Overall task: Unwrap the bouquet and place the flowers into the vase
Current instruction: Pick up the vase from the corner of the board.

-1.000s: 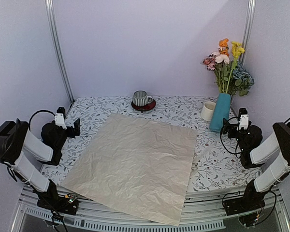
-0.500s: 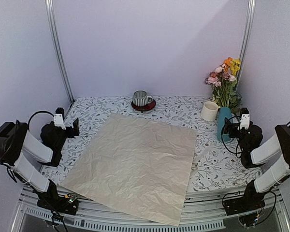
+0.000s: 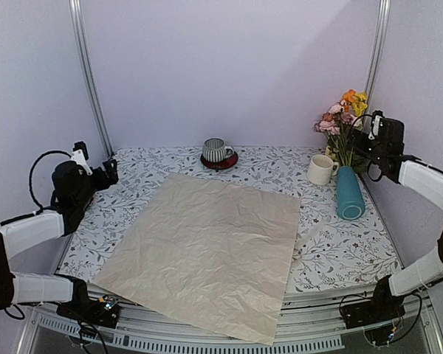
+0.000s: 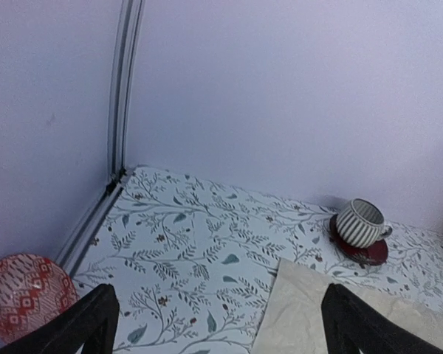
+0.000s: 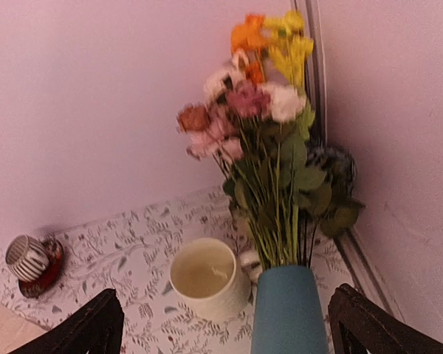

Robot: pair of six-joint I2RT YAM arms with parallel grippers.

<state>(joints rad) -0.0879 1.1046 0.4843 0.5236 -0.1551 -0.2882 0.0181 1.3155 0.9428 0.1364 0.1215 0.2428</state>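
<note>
The teal vase (image 3: 348, 193) lies tipped over backward at the right of the table with the flowers (image 3: 343, 122) in it. It points back toward the rear right corner. The wrapping paper (image 3: 207, 247) lies spread flat across the middle. My right gripper (image 3: 365, 146) hangs open, raised beside the blooms. From the right wrist, the vase (image 5: 288, 313) and flowers (image 5: 269, 110) sit between the open fingers (image 5: 81, 328) of my right gripper (image 5: 225, 328). My left gripper (image 3: 103, 173) is open over the left rear of the table. The left gripper (image 4: 218, 328) holds nothing.
A cream mug (image 3: 321, 169) stands just left of the vase. A striped cup on a red saucer (image 3: 218, 153) sits at the back centre. A red patterned bowl (image 4: 26, 295) shows at the far left edge. Metal frame posts (image 3: 88, 81) flank the rear corners.
Both arms have lifted from their folded rest poses. The vase with flowers has shifted right and nearer, and the blooms sit lower than a second ago. The paper has not moved.
</note>
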